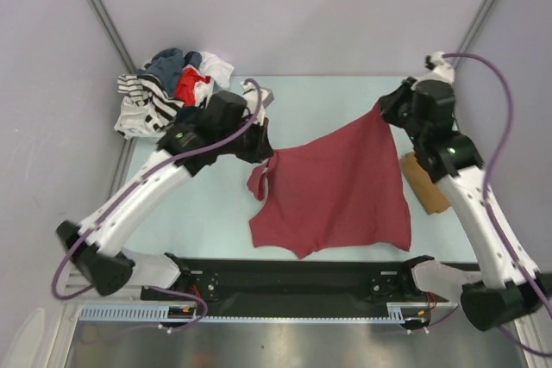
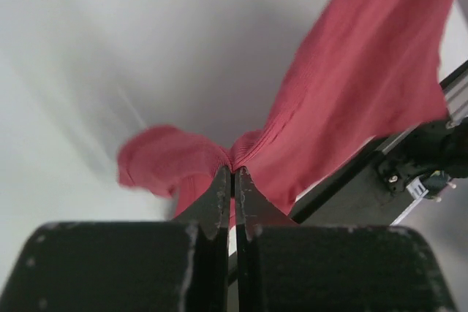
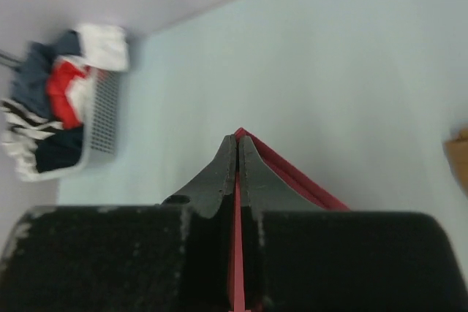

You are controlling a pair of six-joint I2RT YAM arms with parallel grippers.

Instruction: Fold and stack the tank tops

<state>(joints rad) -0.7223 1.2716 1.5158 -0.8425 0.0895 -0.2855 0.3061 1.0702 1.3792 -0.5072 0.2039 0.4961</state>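
A dark maroon red tank top point(image 1: 332, 187) hangs stretched between my two grippers above the table, its lower edge drooping toward the front. My left gripper point(image 1: 263, 151) is shut on its left end, where the cloth point(image 2: 351, 93) bunches at the fingertips and a loose strap flops left. The left gripper point(image 2: 234, 172) shows no gap between its jaws. My right gripper point(image 1: 384, 114) is shut on the top's far right corner. In the right wrist view a thin red hem point(image 3: 292, 177) runs between the pressed jaws of the right gripper point(image 3: 238, 138). A tan-brown tank top point(image 1: 424, 180) lies folded at the right, partly under the right arm.
A white basket point(image 3: 106, 115) heaped with mixed clothes point(image 1: 168, 92), striped, navy, red and white, stands at the back left corner. The black rail point(image 1: 302, 282) holding the arm bases runs along the table's near edge. Grey walls close in the back and sides.
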